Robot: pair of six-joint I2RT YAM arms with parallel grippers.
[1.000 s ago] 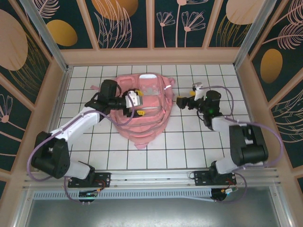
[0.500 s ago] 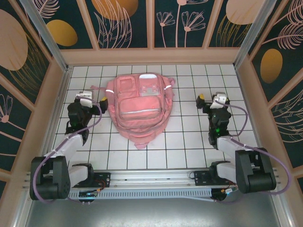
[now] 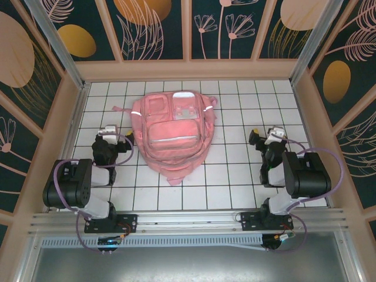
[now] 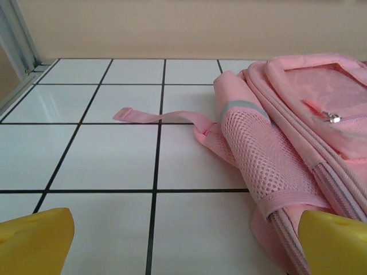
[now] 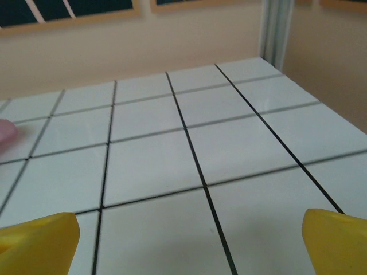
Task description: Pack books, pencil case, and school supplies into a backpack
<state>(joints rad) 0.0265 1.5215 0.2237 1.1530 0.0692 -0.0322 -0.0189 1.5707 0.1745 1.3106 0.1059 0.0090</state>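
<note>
Backpack (image 3: 174,132), large, soft and pink with silver strips, flat on white tiled tabletop (image 3: 235,176), looking closed: just ahead-right of left gripper (image 4: 183,252), well off to the left of right gripper (image 5: 189,246). Both spread wide, holding nothing. Probably finishing: settle arms low, avoiding loose pink strap (image 4: 149,116).

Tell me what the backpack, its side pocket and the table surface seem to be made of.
The backpack looks like soft, matte pink fabric: it sags, creases and shows stitched seams. Its side pocket is open pink mesh, holes plainly visible. The table is a hard, glossy white surface with black grid lines, reflecting light; tile or printed laminate, I cannot tell which.
</note>
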